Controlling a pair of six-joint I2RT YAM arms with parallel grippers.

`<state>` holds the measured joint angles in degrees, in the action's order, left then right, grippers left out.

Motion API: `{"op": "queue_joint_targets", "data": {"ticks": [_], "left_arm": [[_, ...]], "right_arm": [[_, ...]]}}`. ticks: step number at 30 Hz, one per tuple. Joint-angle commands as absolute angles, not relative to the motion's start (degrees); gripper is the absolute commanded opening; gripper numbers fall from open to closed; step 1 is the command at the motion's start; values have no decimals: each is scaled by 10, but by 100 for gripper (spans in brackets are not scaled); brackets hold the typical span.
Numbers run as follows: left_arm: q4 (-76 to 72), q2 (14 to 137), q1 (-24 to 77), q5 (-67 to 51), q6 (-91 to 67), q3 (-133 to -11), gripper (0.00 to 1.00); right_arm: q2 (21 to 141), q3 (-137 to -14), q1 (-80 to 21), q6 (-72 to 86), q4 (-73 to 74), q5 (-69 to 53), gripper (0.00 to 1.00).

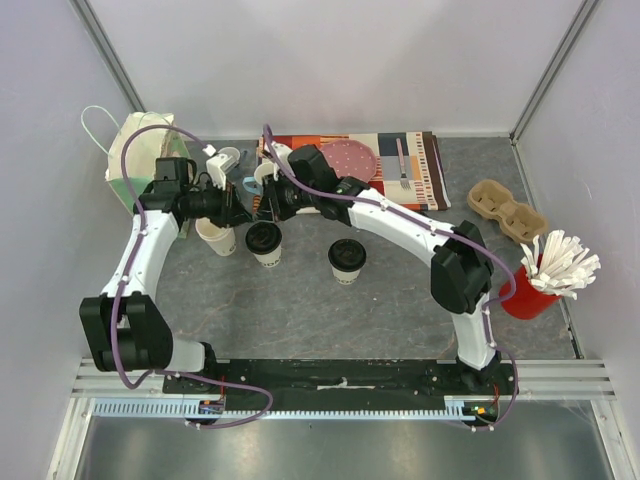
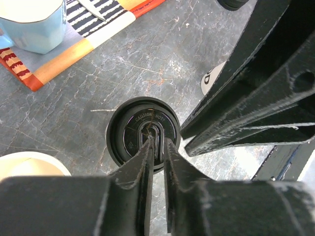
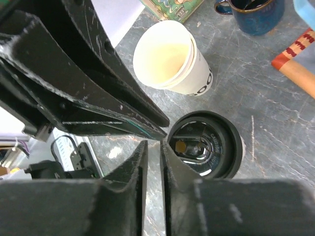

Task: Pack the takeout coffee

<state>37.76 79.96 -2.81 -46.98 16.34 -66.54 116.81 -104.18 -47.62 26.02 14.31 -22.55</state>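
Takeout coffee cup [image 1: 268, 258], cream-white paper, wears a round black lid [image 2: 127, 129].

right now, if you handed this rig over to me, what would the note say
Left gripper: shut, empty, tips over the black lid of the middle cup.
Right gripper: shut, empty, just beside that same cup.
Things: middle cup and right cup both lidded; left cup open, no lid. All stand upright on the table.
Done: two lids on.
Left: nothing sits in the cardboard carrier at far right, so packing has not started.
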Motion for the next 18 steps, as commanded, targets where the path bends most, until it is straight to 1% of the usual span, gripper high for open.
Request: {"op": "queue_joint_targets", "data": {"ticks": [1, 2, 3, 4, 5, 6, 10, 11, 14, 15, 18], "left_arm": [[402, 774, -28, -492, 177, -704, 25], [416, 773, -29, -494, 179, -714, 29], [424, 773, -29, -494, 190, -718, 39], [432, 774, -29, -495, 195, -722, 43], [440, 774, -28, -495, 199, -730, 47], [456, 776, -29, -494, 213, -734, 52], [495, 773, -29, -480, 243, -742, 56], [501, 773, -29, -478, 247, -746, 57], [517, 768, -29, -468, 250, -758, 59], [518, 766, -29, -465, 244, -761, 61], [519, 761, -29, -448, 223, -782, 63]], "right_arm": [[1108, -1061, -467, 221, 179, -196, 28], [1098, -1056, -462, 216, 185, -186, 32], [1076, -1050, -458, 213, 193, -175, 36], [1064, -1035, -445, 209, 196, -166, 40], [1053, -1026, -439, 207, 199, -151, 48], [1030, -1016, -432, 204, 205, -145, 51], [977, -953, -392, 189, 228, -98, 65], [967, -941, -385, 185, 229, -92, 75], [926, -903, -359, 184, 242, -64, 88], [907, -895, -354, 178, 247, -42, 98], [877, -874, -338, 165, 261, -4, 98]]}}
